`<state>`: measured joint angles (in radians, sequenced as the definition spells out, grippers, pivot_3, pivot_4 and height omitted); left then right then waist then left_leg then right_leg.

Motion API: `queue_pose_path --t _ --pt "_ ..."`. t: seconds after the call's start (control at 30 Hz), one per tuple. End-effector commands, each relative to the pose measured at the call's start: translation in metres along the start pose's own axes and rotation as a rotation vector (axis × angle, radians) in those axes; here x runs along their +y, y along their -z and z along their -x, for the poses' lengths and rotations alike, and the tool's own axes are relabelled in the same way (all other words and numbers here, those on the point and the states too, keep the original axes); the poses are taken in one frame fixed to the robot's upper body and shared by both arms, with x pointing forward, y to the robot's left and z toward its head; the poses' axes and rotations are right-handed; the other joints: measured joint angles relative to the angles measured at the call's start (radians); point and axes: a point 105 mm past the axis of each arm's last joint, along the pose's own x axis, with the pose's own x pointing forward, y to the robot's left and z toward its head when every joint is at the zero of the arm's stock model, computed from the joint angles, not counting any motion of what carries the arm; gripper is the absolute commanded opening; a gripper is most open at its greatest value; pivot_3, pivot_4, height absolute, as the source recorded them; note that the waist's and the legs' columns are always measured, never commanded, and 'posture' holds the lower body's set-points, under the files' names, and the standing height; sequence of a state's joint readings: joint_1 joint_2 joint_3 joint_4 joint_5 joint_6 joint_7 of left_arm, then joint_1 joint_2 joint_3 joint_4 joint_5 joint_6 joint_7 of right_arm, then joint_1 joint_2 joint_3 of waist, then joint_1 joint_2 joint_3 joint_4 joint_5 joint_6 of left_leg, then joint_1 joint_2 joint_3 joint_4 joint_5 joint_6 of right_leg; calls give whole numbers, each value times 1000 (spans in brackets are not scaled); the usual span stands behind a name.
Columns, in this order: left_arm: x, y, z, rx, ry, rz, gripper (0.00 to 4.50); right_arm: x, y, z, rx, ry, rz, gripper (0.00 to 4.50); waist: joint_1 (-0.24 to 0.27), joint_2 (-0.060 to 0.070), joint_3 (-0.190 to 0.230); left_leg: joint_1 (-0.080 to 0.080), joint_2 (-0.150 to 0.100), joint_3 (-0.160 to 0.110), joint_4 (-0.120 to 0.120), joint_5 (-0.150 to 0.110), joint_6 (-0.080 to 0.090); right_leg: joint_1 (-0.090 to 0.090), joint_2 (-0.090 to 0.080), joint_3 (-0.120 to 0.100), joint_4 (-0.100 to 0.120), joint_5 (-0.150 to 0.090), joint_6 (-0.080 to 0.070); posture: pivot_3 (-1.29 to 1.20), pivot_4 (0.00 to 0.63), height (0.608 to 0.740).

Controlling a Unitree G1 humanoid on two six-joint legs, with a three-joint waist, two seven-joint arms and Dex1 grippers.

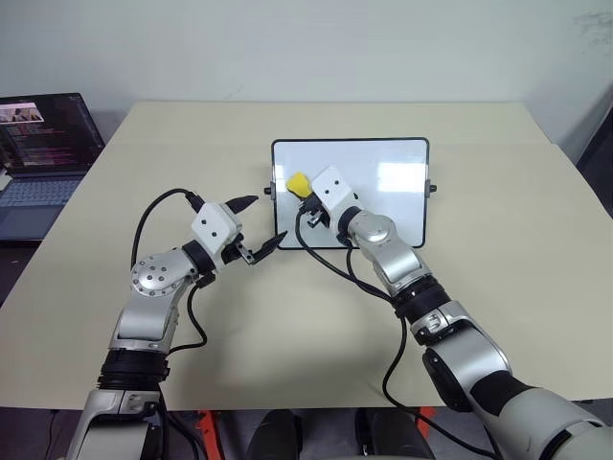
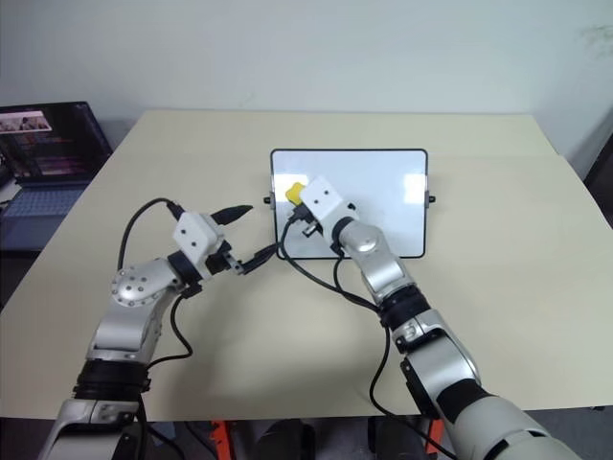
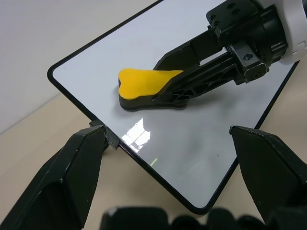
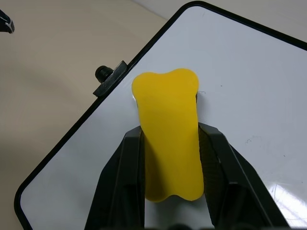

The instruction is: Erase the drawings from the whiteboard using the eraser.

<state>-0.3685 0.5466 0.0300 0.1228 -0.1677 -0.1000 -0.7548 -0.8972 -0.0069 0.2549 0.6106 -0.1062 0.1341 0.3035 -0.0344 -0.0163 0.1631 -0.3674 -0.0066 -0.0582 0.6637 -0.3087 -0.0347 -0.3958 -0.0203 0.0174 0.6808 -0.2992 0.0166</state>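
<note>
Arms reached forward from the near edge over a beige table (image 1: 498, 287). Nearest, the left gripper (image 1: 259, 228) hung just above the tabletop beside the near left corner of the whiteboard (image 1: 383, 163), its two black fingers spread apart and holding nothing; one fingertip (image 1: 276, 240) pointed at the board's near edge, the other lay close to the small black knob (image 4: 101, 73) on the board's left short side. A black cable (image 1: 144, 220) looped up from that wrist.

A little farther on, the right gripper (image 3: 160, 91) lay over the left part of the whiteboard, pointing forward and leftward. Its fingers (image 4: 120, 187) were clenched on the long sides of the eraser (image 4: 169, 139), a yellow block with a dark underside, whose free end stuck out beyond the fingertips toward the knob. In the left wrist view the eraser's dark base rested flat on the glossy white surface, near the board's left edge.

The whiteboard lay flat in the middle of the table, long sides running left to right, with ceiling light reflected on its right half. Several faint specks (image 4: 248, 141) showed on the white surface to the right of the eraser; I could not tell whether any drawings lay under the gripper.

Farthest off, at the left beyond the table's edge, an open laptop (image 1: 43, 153) stood with its screen lit.
</note>
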Motion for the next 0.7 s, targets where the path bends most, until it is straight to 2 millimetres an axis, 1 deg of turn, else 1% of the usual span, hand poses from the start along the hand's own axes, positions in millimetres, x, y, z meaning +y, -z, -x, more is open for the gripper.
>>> queue_pose_path --t 0.03,0.13,0.47,0.63,0.7 --pt "4 -17 -2 -52 -9 -44 4500 -13 3 7 0 38 6 1228 1 0 0 0 0 0 0 0 0 0 0 0 0 0 0 0 150 740" --pt "5 -17 -2 -53 -10 -45 4500 -17 17 17 34 47 3 1228 6 0 0 0 0 -1 0 0 0 1 0 0 0 0 0 0 150 740" --pt "8 -18 -5 -58 -10 -45 4500 -36 48 53 130 92 19 1228 6 0 0 3 0 -1 1 0 0 4 0 -1 0 0 0 0 150 740" --pt "9 -18 -6 -60 -7 -46 4500 -40 48 56 136 101 19 1228 5 0 0 4 0 -2 2 0 0 6 0 -1 0 0 0 0 150 740" --pt "9 -19 -7 -62 -7 -47 4500 -37 41 50 121 97 15 1228 5 0 0 4 0 -2 2 0 0 6 0 -1 0 0 0 0 150 740"
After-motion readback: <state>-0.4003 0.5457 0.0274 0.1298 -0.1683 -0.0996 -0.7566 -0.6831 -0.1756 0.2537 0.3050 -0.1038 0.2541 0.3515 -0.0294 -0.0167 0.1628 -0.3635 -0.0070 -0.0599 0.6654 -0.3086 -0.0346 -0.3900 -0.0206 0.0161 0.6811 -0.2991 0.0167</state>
